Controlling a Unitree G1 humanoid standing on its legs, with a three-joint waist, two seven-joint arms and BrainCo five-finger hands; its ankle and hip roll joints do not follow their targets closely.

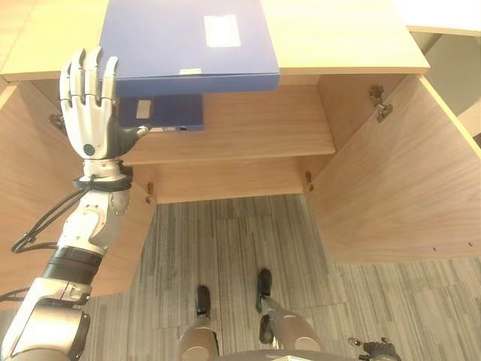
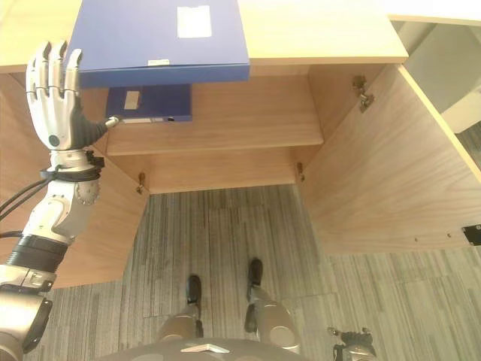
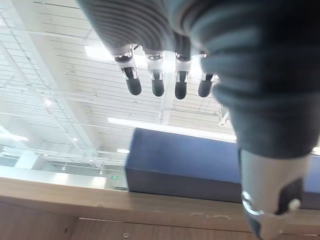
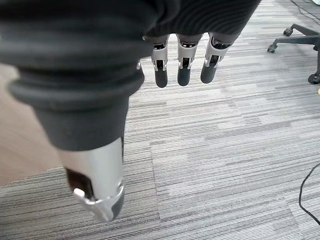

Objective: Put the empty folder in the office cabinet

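On the light wooden worktop (image 1: 338,37) above the open cabinet lies the flat blue box-shaped folder (image 1: 188,41), probably light, stiff and slick, best gripped by its overhanging front edge beside the left hand (image 1: 89,105), fingers straight, empty.

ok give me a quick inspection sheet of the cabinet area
surface: cabinet top light wood, doors open
job's things: blue folder lying on the cabinet top; second blue folder on the shelf inside
clutter: nothing seen
robot hands: left robot hand raised beside the folders, fingers straight, holding nothing; right robot hand over the floor, holding nothing
cables: black ones along the left robot arm; a black one on the floor
surroundings: grey striped carpet; office chair base
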